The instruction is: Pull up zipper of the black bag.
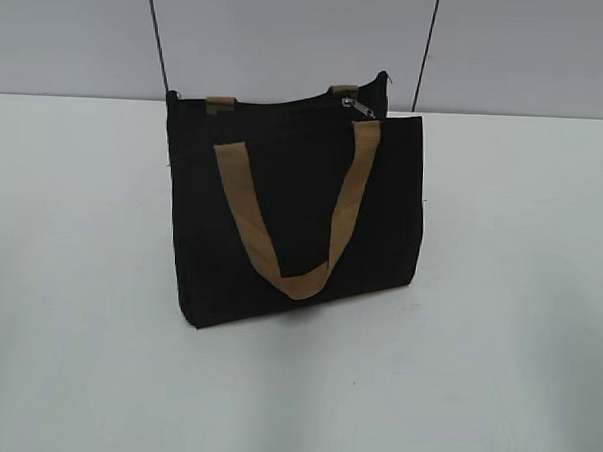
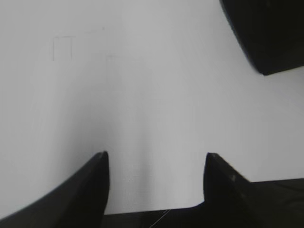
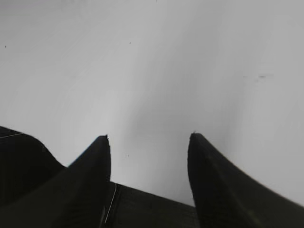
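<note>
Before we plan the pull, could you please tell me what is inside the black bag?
Nothing inside can be seen: the bag stands upright on the table, and its black fabric hides the interior. Only the zipper with its grey tab shows along the top edge.

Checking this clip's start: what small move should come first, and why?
Probably bring the right gripper toward the small grey metal pull tab at the upright rectangular black fabric tote bag's top right; both grippers' jaws are open over bare table, touching nothing.
</note>
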